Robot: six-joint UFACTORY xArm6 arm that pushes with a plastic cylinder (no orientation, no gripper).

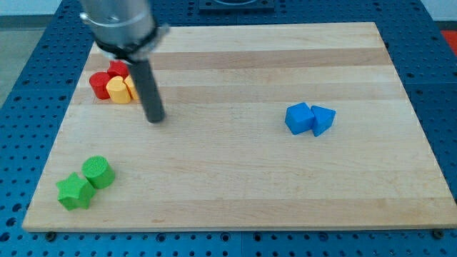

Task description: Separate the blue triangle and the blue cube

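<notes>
The blue cube (298, 118) is taken as the landmark. It lies on the wooden surface (235, 185) in the view's right half, and the blue triangle (323, 120) is seen touching it on its right side, so the pair is not yet separated.

My tip (154, 119) is found well apart from the cube, far to its left and at about the same height in the view. No jaws are carried by this end effector: it is a plain dark rod, nothing is held by it, and no block is touched by the tip. A cluster of red (100, 85) and yellow (119, 90) blocks sits just beside the rod, further left of the cube and slightly above; their shapes cannot be made out surely. A green cylinder (97, 171) and a green star-like block (74, 191) lie far to the cube's lower left.

The step in hand is judged to be the approach; no push on the blue pair has begun. A long travel towards the cube across bare surface is called for next. For a clean split, the seam between cube and triangle would probably have to be entered from above or below the cube, or one block pushed from the side away from the other. A push straight from the cube's left would likely drive both blocks together.
</notes>
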